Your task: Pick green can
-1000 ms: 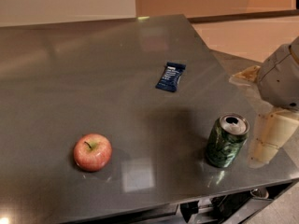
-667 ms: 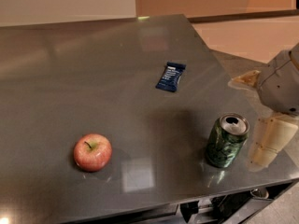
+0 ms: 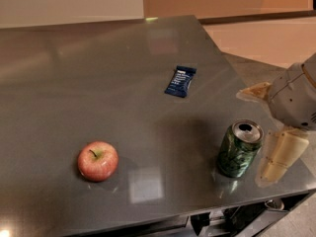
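Note:
The green can (image 3: 239,149) stands upright near the table's front right corner, dark green with lighter mottling and a silver top with an opened tab. My gripper (image 3: 267,124) is just right of the can, with its jaws open and empty. One cream finger (image 3: 253,91) sits above and behind the can. The other finger (image 3: 281,154) is close beside the can's right side. The can is not between the fingers.
A red apple (image 3: 98,160) lies at the front left of the grey table (image 3: 98,83). A dark blue snack packet (image 3: 179,81) lies flat in the middle right. The table's right edge runs just under the gripper, and the front edge is close to the can.
The gripper has edged slightly down and toward the can. The can, apple and packet have not moved.

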